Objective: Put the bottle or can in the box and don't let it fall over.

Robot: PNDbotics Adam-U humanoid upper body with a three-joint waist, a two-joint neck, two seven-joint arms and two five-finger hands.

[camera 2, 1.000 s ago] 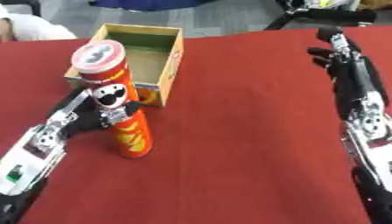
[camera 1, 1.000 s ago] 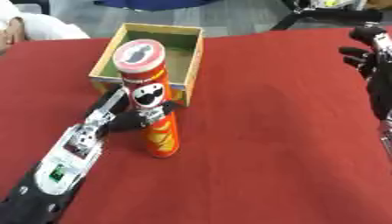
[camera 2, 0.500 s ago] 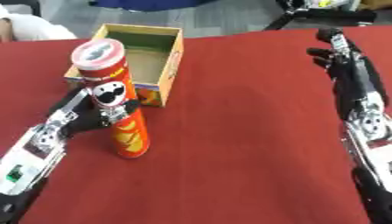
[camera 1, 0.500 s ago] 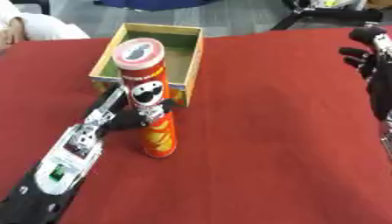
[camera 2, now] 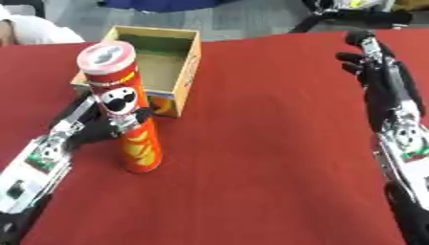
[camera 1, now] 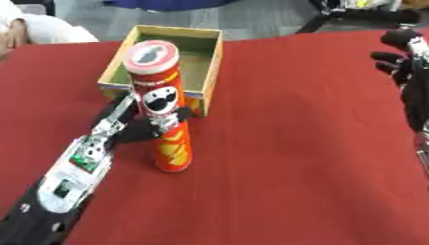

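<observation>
Stood upright on the red table (camera 1: 301,158), just in front of the open cardboard box (camera 1: 167,62) and outside it: the tall red can (camera 1: 163,110), white lid on top, tilted slightly toward the box. Was gripped around its middle by the left hand (camera 1: 138,127), fingers and thumb curled against the can's left side and front. Reached in from the lower left corner, silver and black forearm held above the table. Was held apart at the right edge, well away from can and box: the right hand (camera 2: 373,62), fingers extended and relaxed, holding nothing. Showed a green inner wall and held nothing visible inside the box.
</observation>
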